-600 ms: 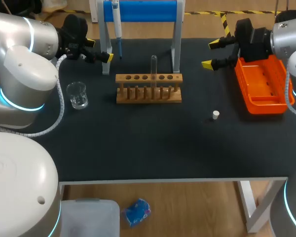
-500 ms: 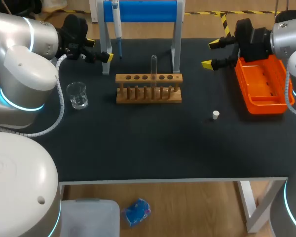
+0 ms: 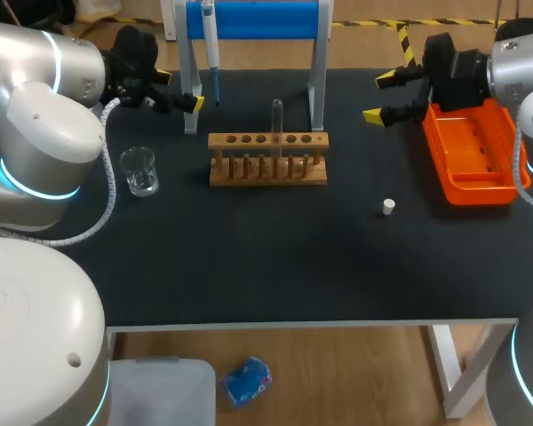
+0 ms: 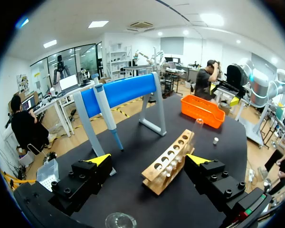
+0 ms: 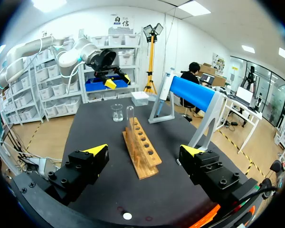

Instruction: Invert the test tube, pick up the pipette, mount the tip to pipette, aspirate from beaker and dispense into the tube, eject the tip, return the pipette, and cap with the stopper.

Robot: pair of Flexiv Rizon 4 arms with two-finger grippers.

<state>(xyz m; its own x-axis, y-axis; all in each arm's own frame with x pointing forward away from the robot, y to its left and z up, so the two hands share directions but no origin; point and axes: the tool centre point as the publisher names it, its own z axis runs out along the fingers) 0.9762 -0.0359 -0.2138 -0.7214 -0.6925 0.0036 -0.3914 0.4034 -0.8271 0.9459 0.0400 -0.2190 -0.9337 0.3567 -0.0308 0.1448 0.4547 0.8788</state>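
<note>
Change: nothing differs from the earlier head views; both arms and every item on the table sit where they were.
Left gripper (image 3: 179, 91): at the far left of the table (image 3: 275, 266), beside the left leg of the stand (image 3: 258, 18); fingers spread wide, holding nothing. In its own wrist view (image 4: 150, 159) the rack lies ahead between the yellow tips, well apart from them.
Right gripper (image 3: 380, 98): at the far right, at the far-left corner of the tray (image 3: 475, 155); fingers spread, empty. Its wrist view (image 5: 143, 150) also looks along the rack.
Test tube (image 3: 276, 120): clear glass, slim, upside down over a peg near the middle of the rack (image 3: 267, 160).
Rack: pale wood, long and low, one row of round holes along the top.
Pipette (image 3: 211, 44): white body with a blue tapering end, hanging upright from the stand's blue crossbar, near the left leg.
Beaker (image 3: 140, 171): small clear glass, left of the rack, apart from it; contents cannot be told.
Stopper (image 3: 388, 207): small white plug, alone on the table, nearer than the rack and to its right.
Tray: bright orange plastic, oblong, at the right edge.
Table: matte black top.
In the way: the stand's right leg rises just behind the test tube; the left leg stands between the left gripper and the pipette.
</note>
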